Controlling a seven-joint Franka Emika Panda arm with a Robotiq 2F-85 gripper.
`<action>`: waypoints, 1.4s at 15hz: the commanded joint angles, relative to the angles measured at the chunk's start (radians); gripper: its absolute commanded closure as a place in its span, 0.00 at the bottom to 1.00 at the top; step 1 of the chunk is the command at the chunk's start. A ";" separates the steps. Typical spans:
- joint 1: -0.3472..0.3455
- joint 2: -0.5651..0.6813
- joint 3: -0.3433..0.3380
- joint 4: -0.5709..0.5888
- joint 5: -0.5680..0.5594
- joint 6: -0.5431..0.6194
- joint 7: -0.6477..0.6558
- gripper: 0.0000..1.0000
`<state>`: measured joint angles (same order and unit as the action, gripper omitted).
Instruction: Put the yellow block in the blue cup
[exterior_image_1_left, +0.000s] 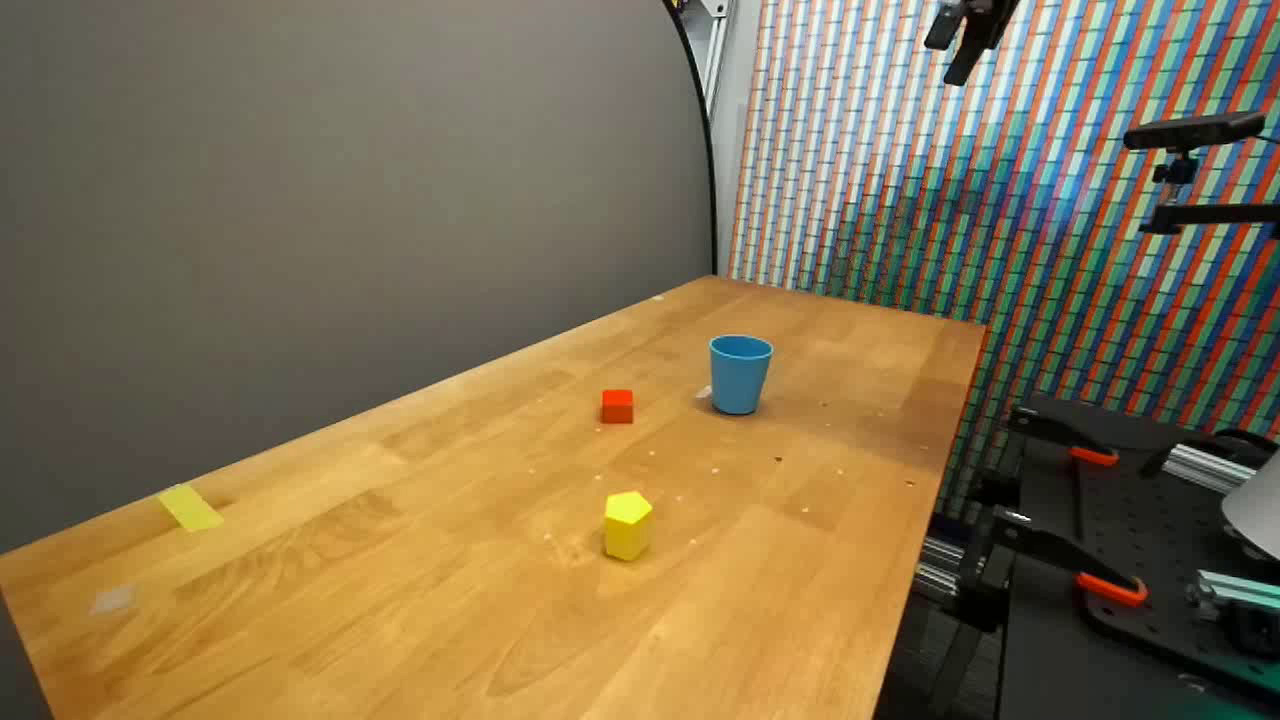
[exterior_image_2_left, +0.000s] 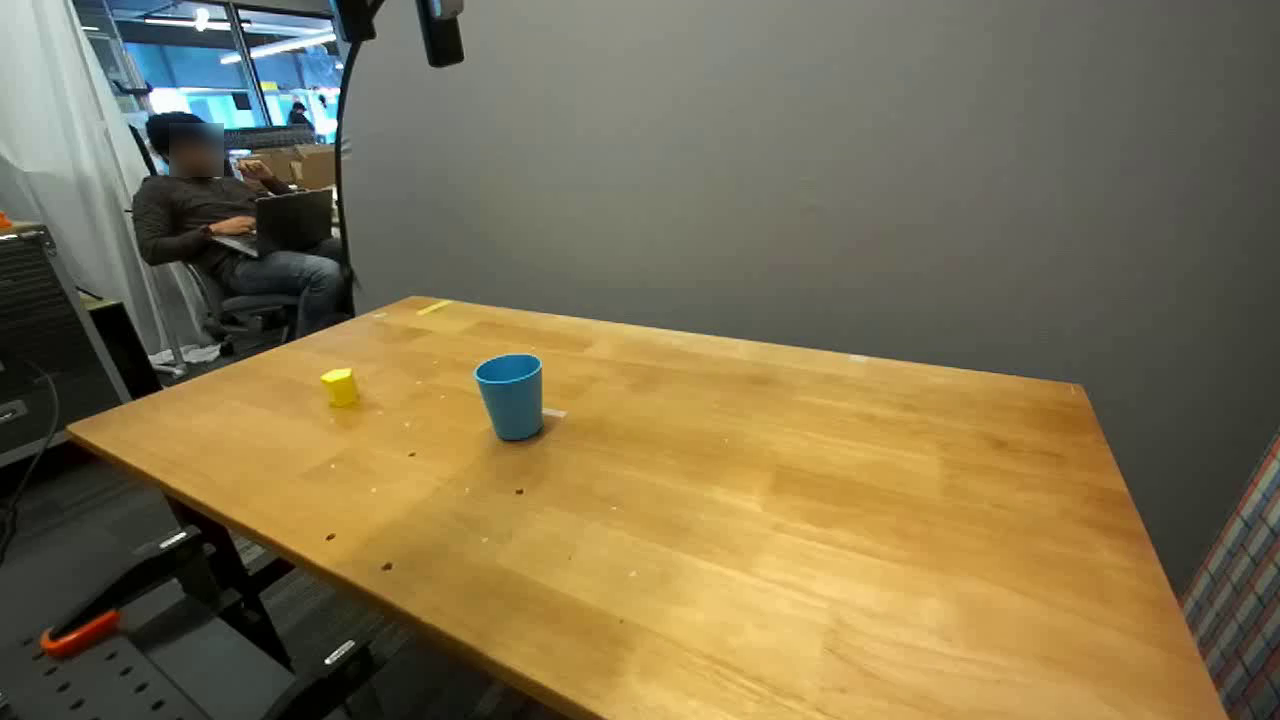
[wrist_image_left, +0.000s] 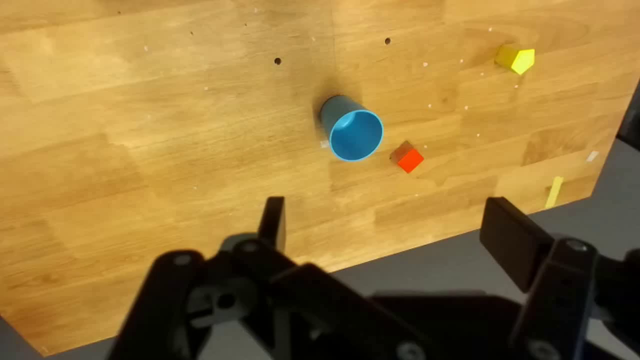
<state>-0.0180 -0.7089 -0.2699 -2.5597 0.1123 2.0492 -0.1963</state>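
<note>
Block (exterior_image_1_left: 628, 527) (yellow, upright) | on table (exterior_image_1_left: 470, 560) | lower than hand (wrist_image_left: 384, 217), well apart

Table (exterior_image_1_left: 400, 620), blue cup (exterior_image_1_left: 738, 378), yellow block (exterior_image_1_left: 627, 526), red block (exterior_image_1_left: 617, 406)

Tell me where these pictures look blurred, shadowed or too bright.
Wrist view: the gripper looks soft in the foreground; the blue cup has a bright glint inside and a dark shadow beside its base. In an exterior view: the seated person's face is blurred over, and bright patches show in the window behind. In both exterior views: a broad, soft shadow dims part of the table.
</note>
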 joint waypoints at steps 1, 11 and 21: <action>-0.023 0.004 0.019 0.007 0.016 -0.004 -0.013 0.00; -0.023 0.000 0.018 0.014 0.016 -0.004 -0.013 0.00; 0.083 0.197 0.401 -0.065 -0.031 0.152 0.263 0.00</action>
<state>0.0094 -0.6241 0.0224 -2.6446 0.1040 2.1298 -0.0165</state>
